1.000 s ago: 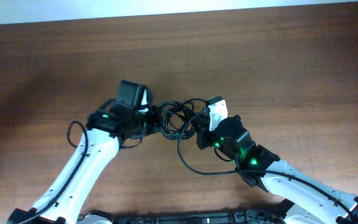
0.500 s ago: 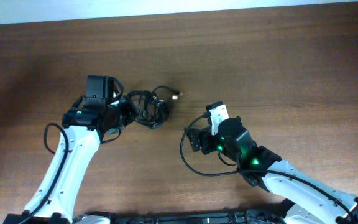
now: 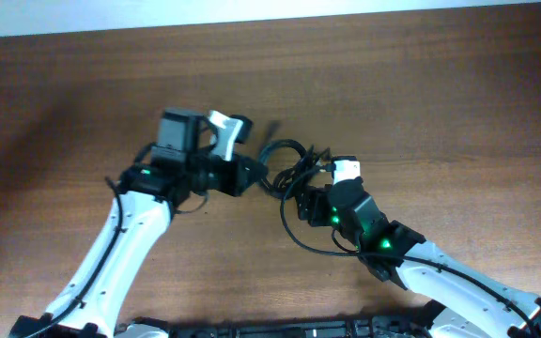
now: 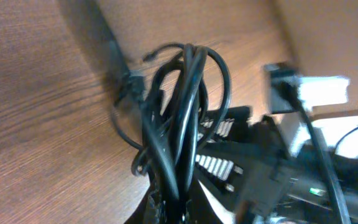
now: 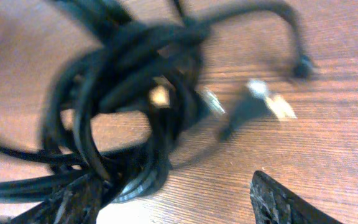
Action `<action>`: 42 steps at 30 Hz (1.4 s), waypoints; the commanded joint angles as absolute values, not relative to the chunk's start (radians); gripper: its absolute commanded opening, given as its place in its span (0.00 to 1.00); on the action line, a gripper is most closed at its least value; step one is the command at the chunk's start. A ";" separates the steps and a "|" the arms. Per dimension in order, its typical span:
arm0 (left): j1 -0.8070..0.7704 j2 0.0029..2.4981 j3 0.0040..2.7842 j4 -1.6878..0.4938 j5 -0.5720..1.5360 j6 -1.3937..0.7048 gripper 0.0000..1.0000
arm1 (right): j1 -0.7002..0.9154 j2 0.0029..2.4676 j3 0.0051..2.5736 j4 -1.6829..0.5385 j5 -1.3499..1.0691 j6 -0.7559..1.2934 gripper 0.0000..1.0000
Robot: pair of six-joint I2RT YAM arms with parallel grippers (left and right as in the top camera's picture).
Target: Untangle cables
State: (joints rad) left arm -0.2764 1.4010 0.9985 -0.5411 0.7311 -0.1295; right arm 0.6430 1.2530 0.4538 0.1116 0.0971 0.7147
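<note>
Item 1, cable bundle (image 3: 289, 167): black, several strands looped through one another. It was found near the middle of the counter (image 3: 440, 103), held between the two arms, with a shadow cast on the wood beside it.

Item 2, left hand (image 3: 245, 176): closed on the near end of the bundle. In the left wrist view the strands were seen running straight down into the grip. The hold was judged to serve as an anchor, so that the knot could be presented to the other arm and worked against.

Item 3, right hand (image 5: 173, 182): spread wide, nothing clamped. Its fingers (image 5: 73, 202) were set either side of the lower coils. Whether one of them touched the strands could not be told through the blur. The placement was judged to be preparation for taking a single loop.

Item 4, loose ends: metal-tipped connectors (image 5: 260, 102) were noted just beside the coils, and a black plug (image 5: 303, 65) farther out on a curved lead.

Item 5, trailing loop (image 3: 294, 235): the right arm's own cable, hanging above the counter, and judged liable to be dragged or snagged.

Obstruction: the two hands were crowded near one another, and little room was left around the knot.
</note>
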 commanded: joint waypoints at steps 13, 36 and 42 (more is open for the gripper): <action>-0.175 1.327 1.015 -0.631 0.594 -0.118 0.89 | 0.594 1.263 0.440 0.066 0.180 0.840 0.73; -0.223 1.747 1.014 -0.628 0.093 -0.365 0.58 | 0.594 1.263 0.440 0.066 0.180 0.839 0.73; -0.255 1.758 1.014 -0.576 0.092 -0.366 0.43 | 0.594 1.263 0.440 0.066 0.180 0.839 0.73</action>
State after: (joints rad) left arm -0.2382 1.7496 1.0042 -0.5846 0.0967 -0.3801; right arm 0.5968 1.2613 0.4446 0.0635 0.1608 0.8360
